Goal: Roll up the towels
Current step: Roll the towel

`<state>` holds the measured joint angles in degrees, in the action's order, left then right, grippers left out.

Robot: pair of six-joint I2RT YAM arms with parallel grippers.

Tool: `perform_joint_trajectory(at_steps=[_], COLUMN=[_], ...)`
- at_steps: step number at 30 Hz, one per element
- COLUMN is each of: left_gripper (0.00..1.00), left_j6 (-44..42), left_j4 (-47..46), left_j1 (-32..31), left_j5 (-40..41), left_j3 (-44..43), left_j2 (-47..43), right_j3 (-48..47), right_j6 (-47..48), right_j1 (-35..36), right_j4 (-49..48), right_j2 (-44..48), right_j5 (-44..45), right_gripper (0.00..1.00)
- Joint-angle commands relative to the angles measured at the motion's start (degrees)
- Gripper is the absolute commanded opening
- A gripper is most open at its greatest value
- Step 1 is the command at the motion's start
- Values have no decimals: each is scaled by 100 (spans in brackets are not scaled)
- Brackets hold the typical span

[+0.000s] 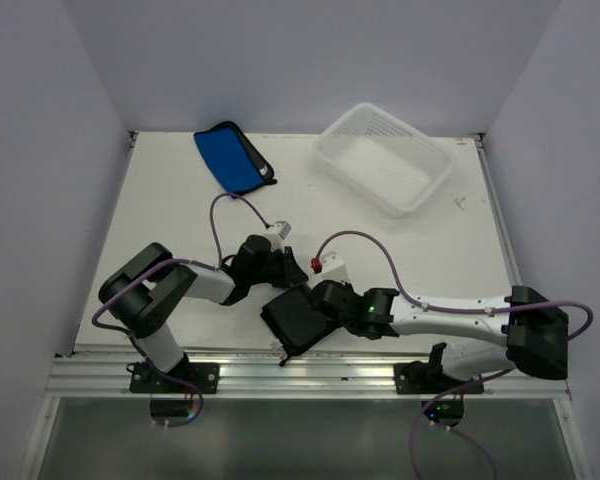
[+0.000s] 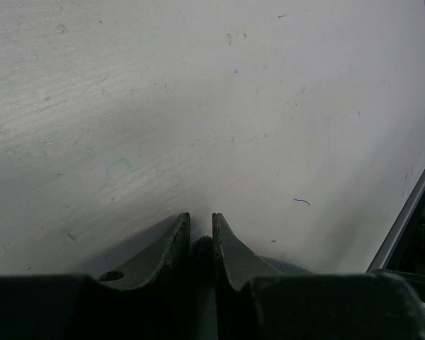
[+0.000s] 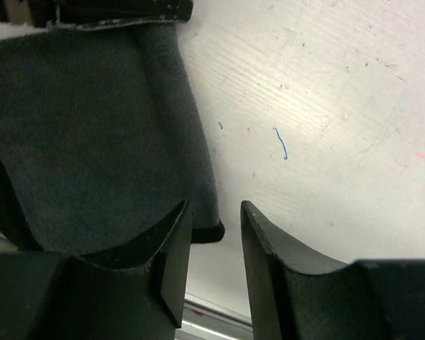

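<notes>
1. From above: blue towel (image 1: 232, 157) at the far left of the table (image 1: 170, 230), apart from the white basket (image 1: 385, 157); dark towel (image 1: 295, 318) at the near edge, centre.
2. Left wrist: left gripper (image 2: 200, 216) narrowly parted over bare tabletop, something dark deep between; grip impossible to tell.
3. Right wrist: right gripper (image 3: 214, 205) partly open, holding nothing, over the dark towel's corner.

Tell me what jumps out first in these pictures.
Both arms crowd over a dark soft towel at the near edge of the white table. The right gripper has its jaws open beside the towel's corner. At the far left lies a bright blue towel with black edging, and to its right, apart from it, sits a white perforated plastic basket.
</notes>
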<state>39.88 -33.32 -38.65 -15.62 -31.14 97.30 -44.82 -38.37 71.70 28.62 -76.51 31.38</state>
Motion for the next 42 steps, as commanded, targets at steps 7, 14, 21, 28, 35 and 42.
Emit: perform_joint_trajectory(at_steps=[7,14,21,28,35,42], left_gripper=[22,22,22,21,21,21], left_j6=[-77,-103,-156,-182,-235,-296], left_j4=[80,150,238,308,414,537], left_j1=[7,7,7,7,16,16], left_j5=[111,164,182,182,217,305], left_j3=[11,11,-24,-24,-51,-103], left_j2=[-246,-273,-290,-317,-334,-431], right_j3=[755,887,747,448,140,17], right_j6=[330,269,339,506,602,647], right_j1=[-798,-798,-824,-833,-860,-860], right_j4=[-1790,-2071,-1932,-1570,-1324,-1263], right_j2=[664,181,-92,-285,-750,-962], right_j5=[-1204,-1362,-1108,-826,-1115,-1204], right_gripper=[41,41,42,43,42,36])
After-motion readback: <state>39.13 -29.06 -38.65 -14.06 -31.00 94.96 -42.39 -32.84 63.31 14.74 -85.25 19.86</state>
